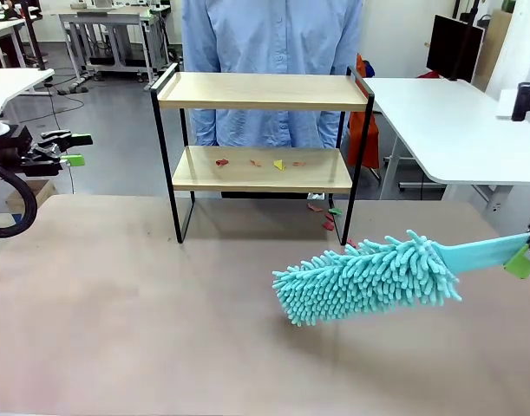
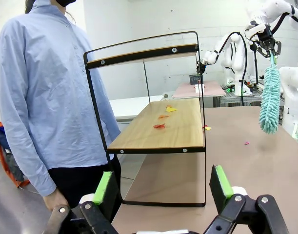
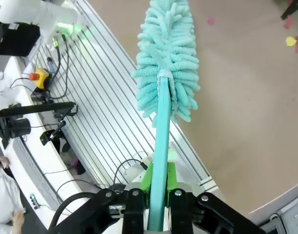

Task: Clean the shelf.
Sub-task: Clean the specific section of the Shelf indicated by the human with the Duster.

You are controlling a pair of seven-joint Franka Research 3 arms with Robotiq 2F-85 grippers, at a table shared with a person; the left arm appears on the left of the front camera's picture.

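Observation:
The shelf (image 1: 260,91) stands at the far middle of the brown table, and its lower board (image 2: 158,131) carries a few red and yellow scraps (image 1: 278,164). A teal fluffy duster (image 1: 369,277) hangs over the table in front of the shelf's right leg, apart from it. My right gripper (image 1: 529,251) is shut on the duster's flat handle (image 3: 158,146) at the right edge. My left gripper (image 1: 69,149) stays at the far left, off the table, open and holding nothing, with its green pads (image 2: 104,187) set wide apart.
A person in a blue shirt (image 1: 273,35) stands close behind the shelf. More scraps (image 1: 328,221) lie on the table by the shelf's right leg. A white table (image 1: 455,130) stands at the right rear.

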